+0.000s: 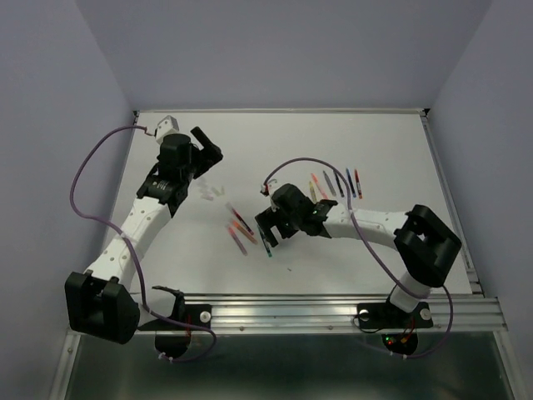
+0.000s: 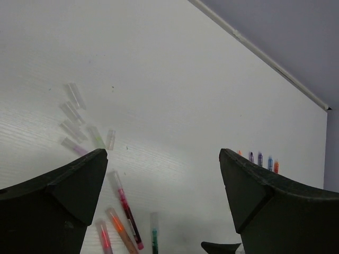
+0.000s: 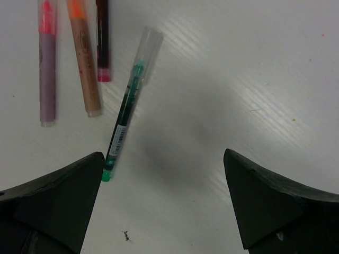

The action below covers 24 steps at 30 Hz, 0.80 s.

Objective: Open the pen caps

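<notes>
Green pen (image 3: 124, 121) — clear cap (image 3: 149, 41) on — lies by the spread, empty right claw (image 3: 163, 154); pens (image 3: 47, 69) beside it cut off. Left claw (image 2: 162, 153) likewise spread; loose caps (image 2: 74, 114) blurred.

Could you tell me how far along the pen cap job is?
Done: several clear caps lie loose near three pens. In hand: nothing; left gripper is open, right gripper open above the green pen, its cap on. Left: that pen and the three beside it.
</notes>
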Each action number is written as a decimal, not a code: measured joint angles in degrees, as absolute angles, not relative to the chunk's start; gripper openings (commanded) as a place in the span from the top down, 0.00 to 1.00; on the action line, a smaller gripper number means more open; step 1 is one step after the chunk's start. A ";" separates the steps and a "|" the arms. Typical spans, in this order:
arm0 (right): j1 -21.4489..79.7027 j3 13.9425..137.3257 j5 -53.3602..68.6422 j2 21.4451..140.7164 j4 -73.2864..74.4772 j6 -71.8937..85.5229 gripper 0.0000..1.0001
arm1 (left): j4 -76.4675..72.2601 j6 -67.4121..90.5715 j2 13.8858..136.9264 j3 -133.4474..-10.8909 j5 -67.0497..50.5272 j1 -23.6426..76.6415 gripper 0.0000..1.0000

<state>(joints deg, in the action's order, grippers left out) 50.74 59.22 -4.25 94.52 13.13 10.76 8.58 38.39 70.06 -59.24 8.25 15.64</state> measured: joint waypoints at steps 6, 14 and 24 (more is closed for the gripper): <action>53.34 60.86 -6.04 100.18 14.50 12.95 0.00 | 9.21 38.30 67.61 -56.47 9.10 15.64 0.01; 54.89 64.14 -10.02 104.84 14.55 14.41 0.02 | 9.98 38.24 67.64 -55.83 9.34 15.64 0.01; 55.99 67.48 -14.83 108.03 14.98 17.30 0.71 | 10.13 37.98 67.66 -55.83 9.74 15.64 0.01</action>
